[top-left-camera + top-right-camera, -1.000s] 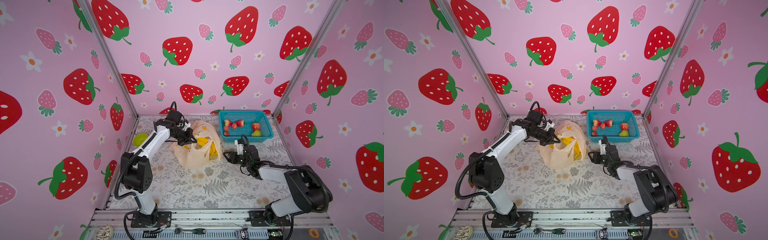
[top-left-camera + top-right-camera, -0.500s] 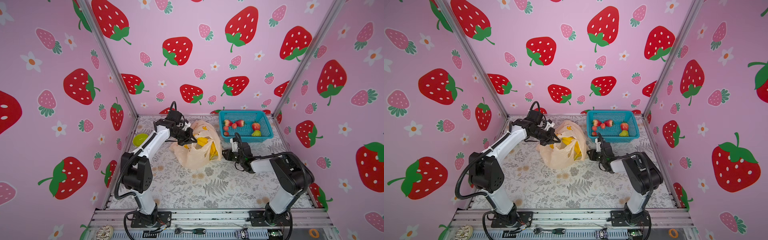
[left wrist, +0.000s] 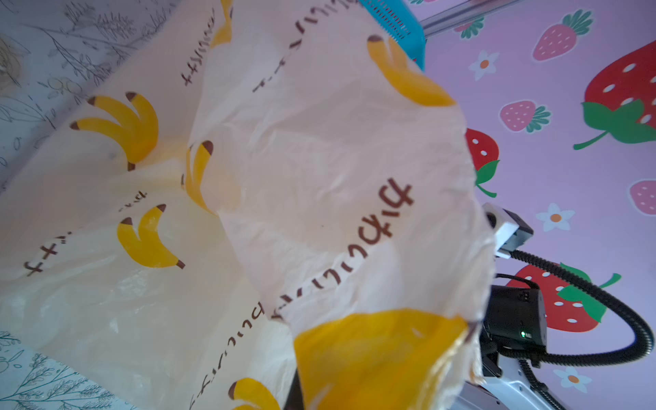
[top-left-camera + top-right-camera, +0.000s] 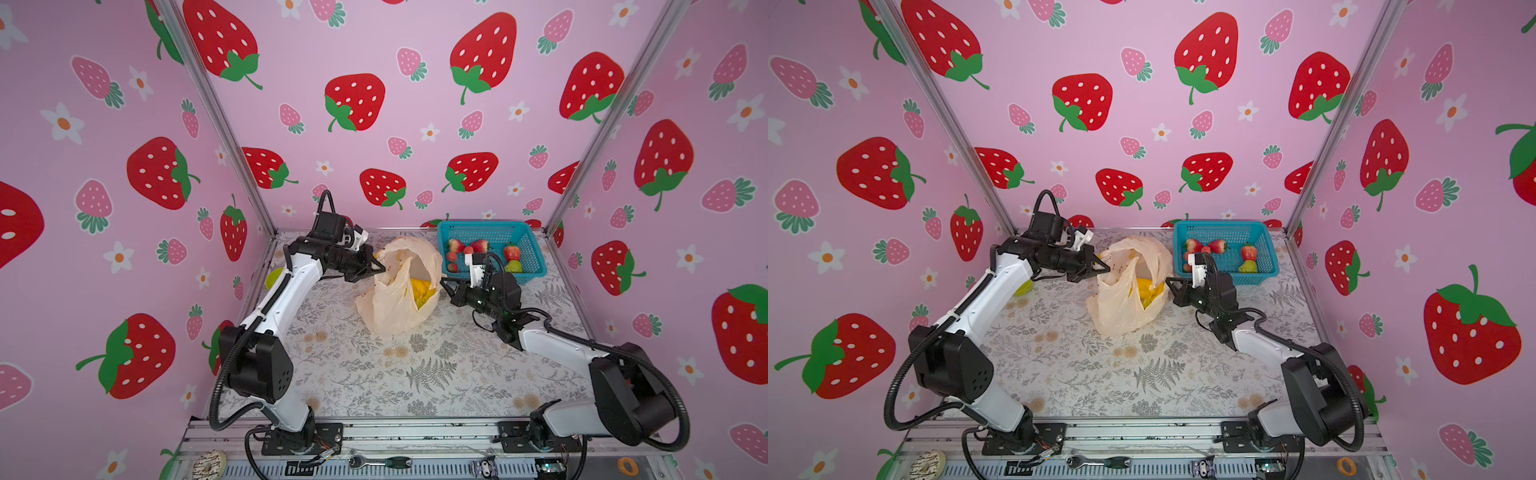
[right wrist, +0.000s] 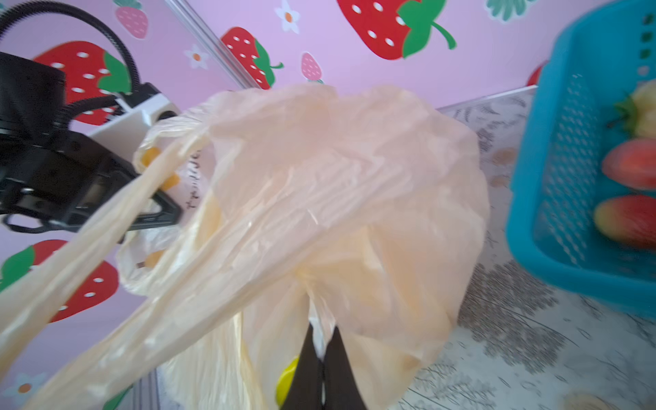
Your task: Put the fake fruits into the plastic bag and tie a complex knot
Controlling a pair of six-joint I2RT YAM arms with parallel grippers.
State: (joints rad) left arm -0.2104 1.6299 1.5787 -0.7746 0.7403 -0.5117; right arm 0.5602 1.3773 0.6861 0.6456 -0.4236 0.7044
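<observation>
Fern-print tabletop (image 4: 415, 374), strawberry-papered walls (image 4: 415, 50). Clamping left gripper (image 4: 377, 266) on plastic bag (image 4: 395, 307) rim at 9 o'clock, right gripper (image 4: 445, 286) on rim at 3 o'clock; holding bananas (image 4: 422, 290) inside; showing strawberries (image 4: 480, 246) in blue basket (image 4: 534, 254) at 2 o'clock.

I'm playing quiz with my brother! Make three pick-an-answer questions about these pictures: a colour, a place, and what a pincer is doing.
1. The basket is: A blue, B red, C white.
2. The yellow bananas lie: A in the basket, B inside the plastic bag, C under the basket.
3. The right pincer is: A wide open, B shut on the bag's edge, C shut on the basket.
Answers: 1 A, its mesh walls are blue; 2 B, yellow shows inside the bag's open mouth; 3 B, its jaws pinch bag film in the right wrist view.
</observation>
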